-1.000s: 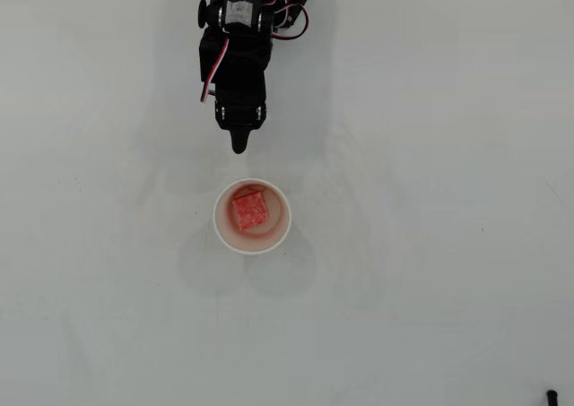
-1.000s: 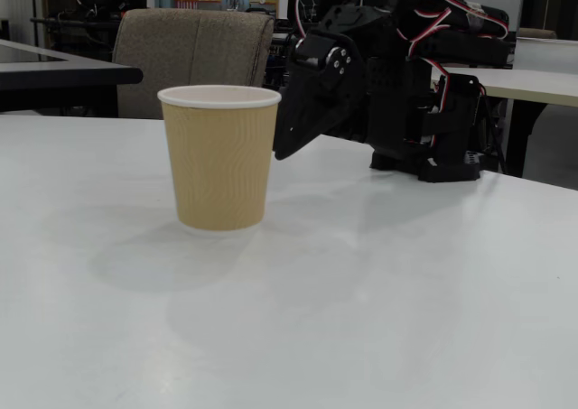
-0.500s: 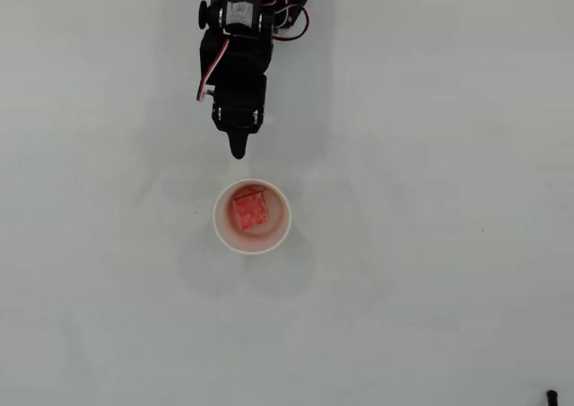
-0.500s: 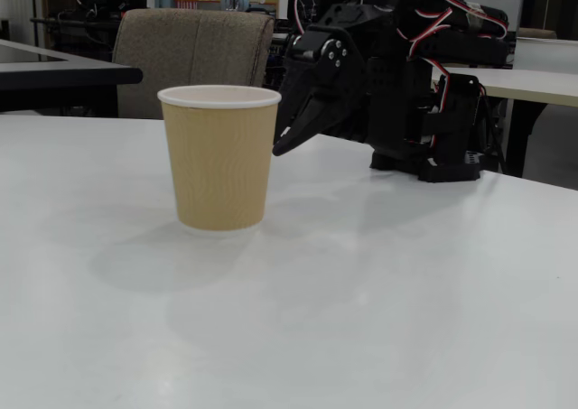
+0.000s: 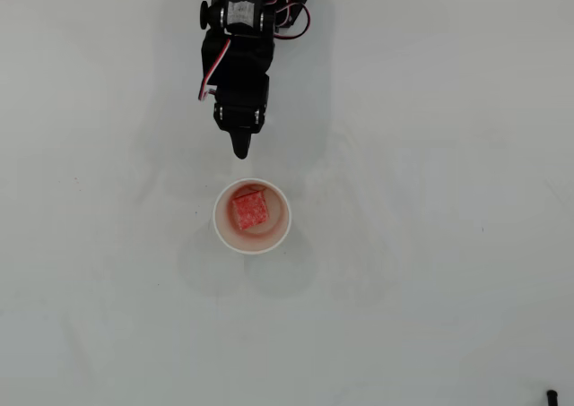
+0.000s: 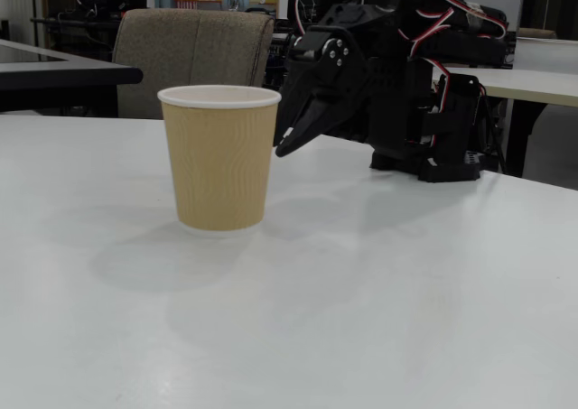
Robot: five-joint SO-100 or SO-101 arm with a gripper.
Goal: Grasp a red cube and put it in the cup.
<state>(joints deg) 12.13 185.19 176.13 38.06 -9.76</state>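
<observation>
Sitting inside the cup, the red cube rests on its cream floor, toward the 12 o'clock wall in the overhead view. At 12 o'clock from the cup, apart from its rim, the black gripper points down with fingers pressed together, holding nothing. No readable writing shows on the cup's tan ribbed side.

no readable text, label, brand or number in either view. cup wall plain ribbed tan, unprinted. black arm shows no legible marking. background too blurred to read.
</observation>
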